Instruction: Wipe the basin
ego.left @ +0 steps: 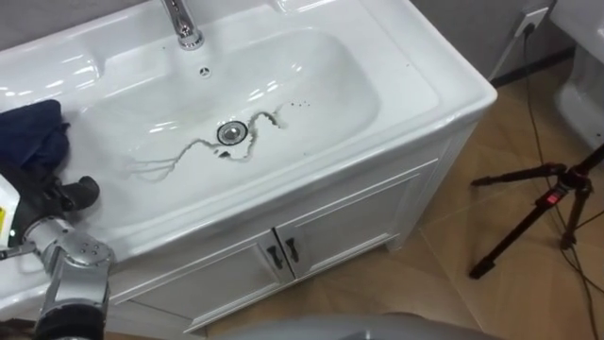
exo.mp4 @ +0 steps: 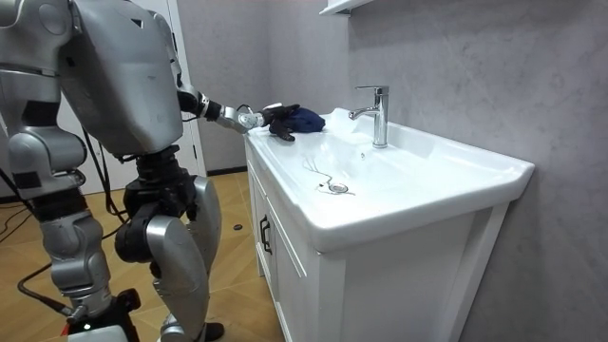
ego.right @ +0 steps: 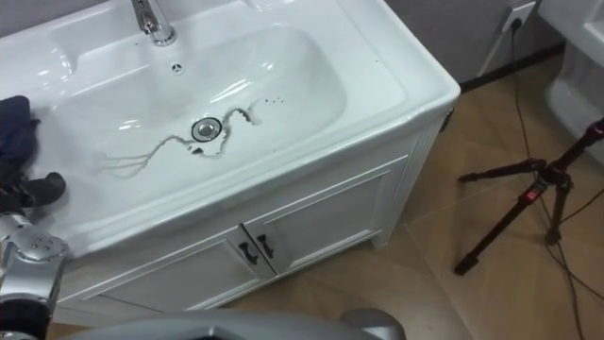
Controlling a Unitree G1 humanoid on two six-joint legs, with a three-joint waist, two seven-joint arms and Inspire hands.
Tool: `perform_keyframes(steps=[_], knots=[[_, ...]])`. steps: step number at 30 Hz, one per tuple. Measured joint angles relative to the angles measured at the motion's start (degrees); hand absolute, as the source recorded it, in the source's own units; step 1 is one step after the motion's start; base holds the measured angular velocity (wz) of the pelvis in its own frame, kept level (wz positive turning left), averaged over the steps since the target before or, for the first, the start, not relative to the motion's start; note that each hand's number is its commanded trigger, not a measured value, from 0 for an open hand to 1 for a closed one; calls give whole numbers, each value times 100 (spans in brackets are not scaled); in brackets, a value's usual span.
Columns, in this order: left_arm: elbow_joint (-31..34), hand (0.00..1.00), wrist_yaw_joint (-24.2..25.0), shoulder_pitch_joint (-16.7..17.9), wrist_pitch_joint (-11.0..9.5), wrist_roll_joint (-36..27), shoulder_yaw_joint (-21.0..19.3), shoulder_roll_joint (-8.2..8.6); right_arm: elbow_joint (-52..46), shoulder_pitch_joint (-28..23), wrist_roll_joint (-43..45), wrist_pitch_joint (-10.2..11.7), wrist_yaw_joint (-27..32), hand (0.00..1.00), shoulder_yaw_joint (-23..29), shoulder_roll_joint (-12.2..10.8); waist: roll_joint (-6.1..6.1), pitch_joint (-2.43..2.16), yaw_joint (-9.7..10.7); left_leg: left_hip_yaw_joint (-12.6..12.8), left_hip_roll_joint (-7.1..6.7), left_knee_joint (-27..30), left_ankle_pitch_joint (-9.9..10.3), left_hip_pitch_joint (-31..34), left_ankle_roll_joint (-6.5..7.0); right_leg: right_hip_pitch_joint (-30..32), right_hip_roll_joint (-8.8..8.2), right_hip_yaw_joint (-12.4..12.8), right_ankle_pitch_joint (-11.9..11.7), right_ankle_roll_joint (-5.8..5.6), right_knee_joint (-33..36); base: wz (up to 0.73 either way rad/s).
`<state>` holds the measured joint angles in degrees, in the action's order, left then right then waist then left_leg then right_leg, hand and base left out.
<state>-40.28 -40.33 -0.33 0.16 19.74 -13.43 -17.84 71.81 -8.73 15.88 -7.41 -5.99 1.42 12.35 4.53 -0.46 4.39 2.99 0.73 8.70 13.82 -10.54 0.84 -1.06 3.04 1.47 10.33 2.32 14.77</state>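
The white basin (ego.left: 396, 66) has a chrome tap (ego.left: 184, 24) at the back and a drain (ego.left: 232, 132) in the middle. Thin brownish dirt streaks (ego.left: 189, 151) run left and right of the drain across the bowl. A dark blue cloth (ego.left: 33, 132) lies bunched on the basin's left rim. My left hand (ego.left: 42, 189) reaches in from the lower left and lies against the cloth's near side, dark against dark. In the room view I stand at that end of the basin, left hand (exo.mp4: 277, 122) on the cloth (exo.mp4: 306, 119). My right hand (exo.mp4: 95, 315) hangs at my side, cut off by the picture's edge.
White cabinet doors (ego.left: 283, 250) with dark handles sit below the basin. A black tripod (ego.left: 538, 203) stands on the wooden floor to the right, with a cable running to a wall socket (ego.left: 533, 21). A yellow-labelled part of my left hand shows at the left edge.
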Motion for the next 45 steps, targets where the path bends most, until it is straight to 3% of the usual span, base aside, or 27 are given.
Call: perform_keyframes(steps=[15,19,26,28,31,34,35,36,37,40,45], knots=[[-27,0,141,-266,38,129,2,-247,196,180,29,32,13,0,110,2,57,31,3,72,-9,8,-1,12,1,59,-7,12,-1,-2,33,-1],[-32,0,363,-266,144,130,12,-393,199,240,33,28,54,0,108,1,53,39,19,83,-11,13,-1,42,1,118,-12,9,10,3,84,-1],[-373,0,773,-338,366,117,23,-426,201,228,28,-68,90,0,113,5,112,43,6,135,-4,2,-1,3,1,77,-2,21,7,2,80,0],[-506,0,1013,-434,445,105,88,-426,199,243,32,-144,89,0,106,10,113,63,8,135,-3,-4,-1,7,1,67,-2,18,7,2,84,0],[-722,0,1271,-524,529,102,242,-425,196,259,32,-145,87,0,107,58,203,34,19,136,-3,-12,-1,7,1,76,0,19,7,3,101,0],[-970,0,1455,-627,539,84,236,-423,197,272,55,-144,82,0,109,100,219,25,16,138,0,2,-1,-9,0,78,3,23,18,18,137,0],[-1000,84,1473,-636,533,68,234,-422,198,287,63,-147,82,0,110,104,212,23,17,138,0,12,-2,-11,0,79,0,23,21,22,145,0],[-1030,84,1512,-645,529,54,234,-411,202,312,69,-160,83,0,109,109,188,17,18,138,0,32,-2,-22,-1,80,-4,29,29,28,169,0],[-1029,100,1535,-645,525,52,234,-407,201,317,68,-147,83,0,109,106,150,15,18,137,-2,56,-2,-41,-1,77,-6,37,38,31,194,0],[-1038,100,1560,-638,503,57,236,-398,200,308,69,-147,92,0,108,105,72,24,11,138,0,55,-3,-131,-2,-18,-1,75,40,31,192,0],[-1047,100,1515,-675,451,82,234,-421,190,318,74,-266,82,0,110,103,61,21,8,151,-15,20,-1,-220,0,-97,4,86,41,7,194,0]])
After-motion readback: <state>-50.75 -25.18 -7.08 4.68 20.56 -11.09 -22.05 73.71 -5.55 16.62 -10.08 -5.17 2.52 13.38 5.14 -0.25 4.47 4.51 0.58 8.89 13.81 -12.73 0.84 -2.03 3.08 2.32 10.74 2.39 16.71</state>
